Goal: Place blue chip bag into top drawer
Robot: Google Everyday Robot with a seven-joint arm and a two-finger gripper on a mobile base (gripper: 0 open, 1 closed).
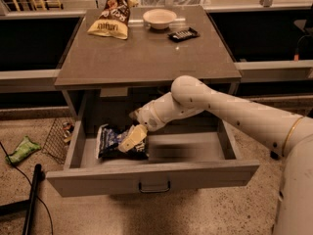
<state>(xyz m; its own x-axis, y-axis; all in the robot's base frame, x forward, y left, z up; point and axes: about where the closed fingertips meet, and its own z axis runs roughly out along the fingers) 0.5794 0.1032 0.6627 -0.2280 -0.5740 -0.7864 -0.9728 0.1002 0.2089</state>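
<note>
Top drawer (195,171) pulled open beneath the bench (146,58). The blue chip bag (108,142) lies flat on the drawer floor, toward its left end as viewed, long axis roughly along the drawer's width. The claw (133,138) sits over the bag's right part; it is open, not gripping.
</note>
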